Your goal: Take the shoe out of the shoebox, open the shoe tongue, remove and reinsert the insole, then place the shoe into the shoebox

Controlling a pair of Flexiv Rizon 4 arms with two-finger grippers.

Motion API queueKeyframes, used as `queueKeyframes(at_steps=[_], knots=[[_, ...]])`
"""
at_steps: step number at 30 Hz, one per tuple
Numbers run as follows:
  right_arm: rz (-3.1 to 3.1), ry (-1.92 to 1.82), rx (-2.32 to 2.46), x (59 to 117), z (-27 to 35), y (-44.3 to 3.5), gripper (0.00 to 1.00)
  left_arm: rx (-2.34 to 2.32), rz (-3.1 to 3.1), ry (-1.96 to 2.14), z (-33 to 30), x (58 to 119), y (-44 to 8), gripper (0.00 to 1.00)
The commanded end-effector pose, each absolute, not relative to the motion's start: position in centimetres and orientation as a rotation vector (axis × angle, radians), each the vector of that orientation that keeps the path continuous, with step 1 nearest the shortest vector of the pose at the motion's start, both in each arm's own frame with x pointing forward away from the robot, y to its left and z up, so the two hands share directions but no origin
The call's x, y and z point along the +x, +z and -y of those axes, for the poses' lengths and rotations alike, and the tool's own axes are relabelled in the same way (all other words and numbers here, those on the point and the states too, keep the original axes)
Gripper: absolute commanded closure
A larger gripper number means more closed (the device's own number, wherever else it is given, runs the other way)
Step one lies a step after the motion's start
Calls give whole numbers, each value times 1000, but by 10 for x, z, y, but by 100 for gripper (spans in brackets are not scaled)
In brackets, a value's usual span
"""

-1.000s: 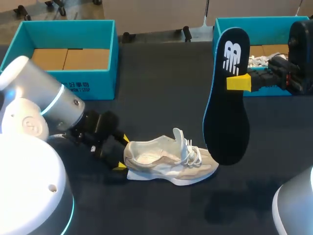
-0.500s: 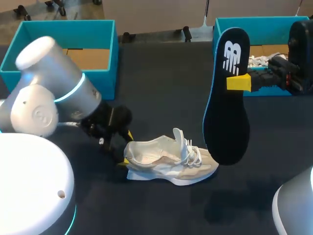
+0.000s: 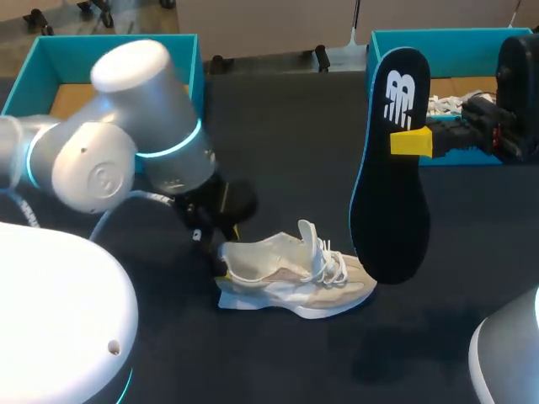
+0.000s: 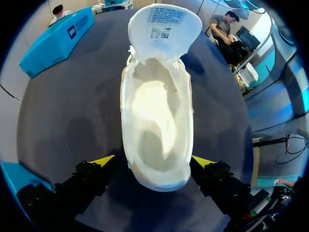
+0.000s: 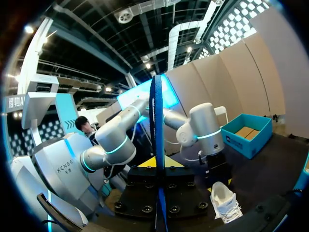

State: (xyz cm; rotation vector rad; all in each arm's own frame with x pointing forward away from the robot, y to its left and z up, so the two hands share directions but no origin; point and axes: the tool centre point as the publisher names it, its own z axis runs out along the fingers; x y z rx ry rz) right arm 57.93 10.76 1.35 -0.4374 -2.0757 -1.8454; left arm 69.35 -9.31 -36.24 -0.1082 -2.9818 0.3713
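A beige and white shoe point(image 3: 290, 282) stands upright on the dark table, tongue pulled up. My left gripper point(image 3: 227, 251) is at its heel. In the left wrist view the heel of the shoe point(image 4: 157, 111) sits between the left gripper's point(image 4: 153, 162) open fingers, and its inside is empty. My right gripper point(image 3: 411, 141) is shut on the black insole point(image 3: 392, 168), held upright in the air above and right of the shoe. The right wrist view shows the insole point(image 5: 157, 145) edge-on between that gripper's point(image 5: 158, 162) yellow tips, with the shoe point(image 5: 226, 203) far below.
A teal shoebox point(image 3: 187, 93) stands at the back left, showing its brown cardboard bottom. A second teal shoebox point(image 3: 459, 38) at the back right holds crumpled white paper point(image 3: 442, 105). My left arm's big elbow point(image 3: 135, 126) rises over the table's left half.
My left arm has swung up and to the right, bringing its open gripper around the shoe's heel. The right arm and the insole have kept still.
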Motion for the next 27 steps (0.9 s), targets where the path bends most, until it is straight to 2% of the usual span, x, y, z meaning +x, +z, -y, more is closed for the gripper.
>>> queueKeyframes(at_steps=[1, 10, 22, 27], knots=[[2076, -1843, -440, 580, -109, 13, 100, -126, 3012, 218, 99, 696, -360, 0], [2076, -1843, -440, 580, -109, 13, 100, -126, 3041, 154, 101, 698, -355, 0], [2076, -1843, -440, 580, -109, 13, 100, -210, 3062, 144, 111, 695, -307, 0], [2076, -1843, -440, 580, -109, 13, 100, -230, 3083, 155, 129, 709, -306, 0]])
